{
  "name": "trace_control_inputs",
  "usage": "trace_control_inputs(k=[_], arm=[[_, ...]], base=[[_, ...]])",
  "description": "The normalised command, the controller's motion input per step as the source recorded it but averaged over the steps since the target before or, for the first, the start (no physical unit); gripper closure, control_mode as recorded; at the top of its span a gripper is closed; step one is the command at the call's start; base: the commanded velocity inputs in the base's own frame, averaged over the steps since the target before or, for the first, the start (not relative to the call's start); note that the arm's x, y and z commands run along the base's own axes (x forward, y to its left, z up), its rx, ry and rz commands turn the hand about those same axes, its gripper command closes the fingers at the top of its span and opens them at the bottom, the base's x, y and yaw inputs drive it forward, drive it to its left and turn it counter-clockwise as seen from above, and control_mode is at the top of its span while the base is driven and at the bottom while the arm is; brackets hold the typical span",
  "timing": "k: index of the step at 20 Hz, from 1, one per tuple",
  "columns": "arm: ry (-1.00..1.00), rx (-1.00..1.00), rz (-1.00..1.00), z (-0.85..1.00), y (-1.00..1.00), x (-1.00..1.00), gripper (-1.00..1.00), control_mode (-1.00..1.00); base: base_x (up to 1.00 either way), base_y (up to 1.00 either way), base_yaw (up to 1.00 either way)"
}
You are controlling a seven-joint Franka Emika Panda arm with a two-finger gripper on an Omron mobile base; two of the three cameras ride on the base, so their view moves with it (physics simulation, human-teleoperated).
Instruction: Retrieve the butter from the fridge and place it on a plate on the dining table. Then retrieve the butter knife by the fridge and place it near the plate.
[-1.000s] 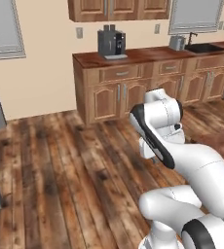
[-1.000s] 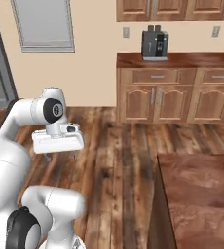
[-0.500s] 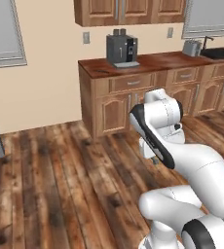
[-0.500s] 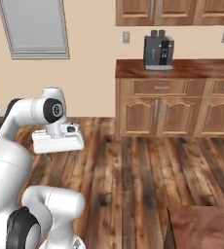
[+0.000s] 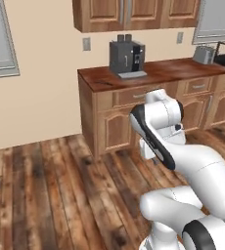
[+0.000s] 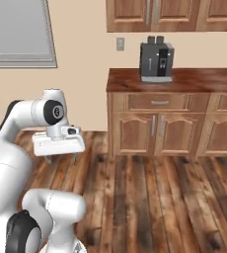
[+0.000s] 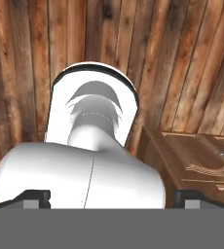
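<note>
None of the task's things can be seen near the white two-finger gripper (image 6: 61,157), so I cannot tell which way the butter or the fridge lies from it. Its jaws are spread wide apart and hold nothing. It hangs tucked low, pointing down at the brown wooden plank floor (image 6: 160,197). Ahead of it stand brown wooden cabinets (image 6: 157,131) with a dark coffee machine (image 6: 156,58) on top.

It was a kitchen: a black coffee machine (image 6: 156,58) stood on a wood surface (image 6: 184,79) with cupboards (image 6: 155,133), over a plank floor (image 6: 150,197).
</note>
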Motion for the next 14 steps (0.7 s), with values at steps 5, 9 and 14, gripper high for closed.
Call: trace_control_inputs(k=[5,9,14], arm=[[0.0,0.0,0.0,0.0,0.0,0.0,-1.0,1.0],[0.0,0.0,0.0,0.0,0.0,0.0,-1.0,1.0],[0.0,0.0,0.0,0.0,0.0,0.0,-1.0,1.0]], base=[[1.0,-0.57,0.0],[1.0,-0.24,0.0],[1.0,0.1,-0.08]])
